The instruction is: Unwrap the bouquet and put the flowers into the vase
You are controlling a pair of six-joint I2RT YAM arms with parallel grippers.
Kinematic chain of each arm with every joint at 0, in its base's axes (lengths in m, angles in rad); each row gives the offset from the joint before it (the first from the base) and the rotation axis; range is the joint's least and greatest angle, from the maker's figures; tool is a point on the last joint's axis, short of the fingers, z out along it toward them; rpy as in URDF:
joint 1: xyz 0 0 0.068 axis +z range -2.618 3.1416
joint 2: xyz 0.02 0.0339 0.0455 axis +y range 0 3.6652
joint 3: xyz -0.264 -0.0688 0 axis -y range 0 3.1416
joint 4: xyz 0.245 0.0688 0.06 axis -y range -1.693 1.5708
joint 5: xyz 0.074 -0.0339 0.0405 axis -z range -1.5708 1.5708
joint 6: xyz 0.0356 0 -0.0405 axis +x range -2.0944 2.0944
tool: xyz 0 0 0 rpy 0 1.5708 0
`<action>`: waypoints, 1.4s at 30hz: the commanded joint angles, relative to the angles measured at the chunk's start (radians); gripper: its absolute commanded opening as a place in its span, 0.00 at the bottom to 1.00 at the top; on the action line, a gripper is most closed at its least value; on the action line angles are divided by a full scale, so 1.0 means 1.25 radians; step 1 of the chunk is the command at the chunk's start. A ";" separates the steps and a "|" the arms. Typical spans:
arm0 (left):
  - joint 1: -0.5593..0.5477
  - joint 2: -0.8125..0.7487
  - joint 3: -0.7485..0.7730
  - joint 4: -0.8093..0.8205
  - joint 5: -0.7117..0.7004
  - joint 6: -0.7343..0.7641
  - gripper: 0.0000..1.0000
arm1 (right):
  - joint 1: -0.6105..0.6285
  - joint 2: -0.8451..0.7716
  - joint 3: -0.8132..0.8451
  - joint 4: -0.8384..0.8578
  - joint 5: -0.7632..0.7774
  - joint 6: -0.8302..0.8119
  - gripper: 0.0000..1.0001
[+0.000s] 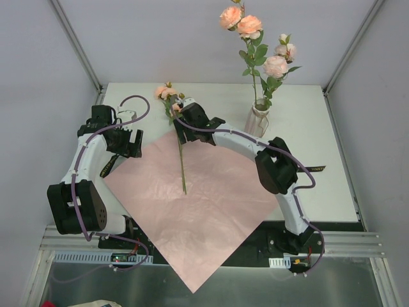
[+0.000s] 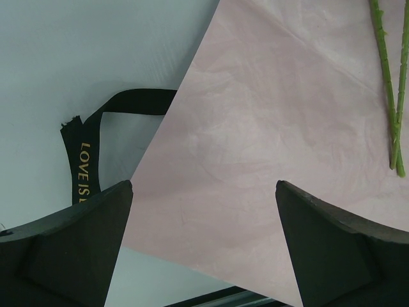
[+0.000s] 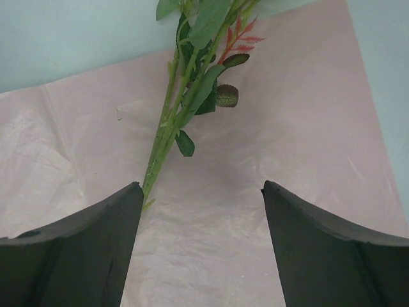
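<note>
Since the pink paper sheet [image 1: 192,217] is already spread flat w/ the black ribbon [image 2: 83,160] off to the side, the unwrap part looks done imo. We're in the move-the-flowers step now.

Top view: the vase [image 1: 258,121] stands upright at about 1 o'clock on the table [image 1: 307,128], w/ a few roses [image 1: 250,25] already in it. The last stems [image 1: 181,160] lie on the paper, running from 12 o'clock down toward the middle. Their blooms are just past the paper's far corner.

The right gripper [image 3: 201,188] hangs over those stems near that corner, jaws wide apart, nothing held. In its wrist view the stems sit right by the 9 o'clock finger, not centred in the gap. The left gripper [image 2: 204,185] is at 9 o'clock by the paper's left corner, also spread wide and empty, w/ paper edge + ribbon below it.

Next move, prob: nudge the right gripper so the stems sit between the pads, drop down and pinch. Then lift, tip them upright and thread the ends into the vase neck at 1 o'clock. The stems are thin and the neck's narrow and already occupied, so it needs a firm pinch and a careful line-up.
</note>
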 commanded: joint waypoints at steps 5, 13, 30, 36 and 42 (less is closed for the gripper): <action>0.001 0.001 -0.004 -0.007 0.023 0.014 0.94 | -0.004 0.080 0.109 -0.028 -0.022 0.062 0.76; 0.002 -0.003 -0.025 0.005 0.011 0.022 0.94 | -0.007 0.167 0.198 -0.061 -0.028 0.084 0.68; 0.001 0.006 -0.043 0.018 0.013 0.018 0.95 | -0.038 0.133 0.123 -0.007 -0.054 0.139 0.09; 0.002 -0.002 -0.046 0.018 0.010 0.022 0.95 | -0.044 0.169 0.165 -0.039 -0.083 0.155 0.39; 0.001 -0.010 -0.048 0.018 0.009 0.024 0.95 | -0.052 0.165 0.159 -0.046 -0.075 0.159 0.17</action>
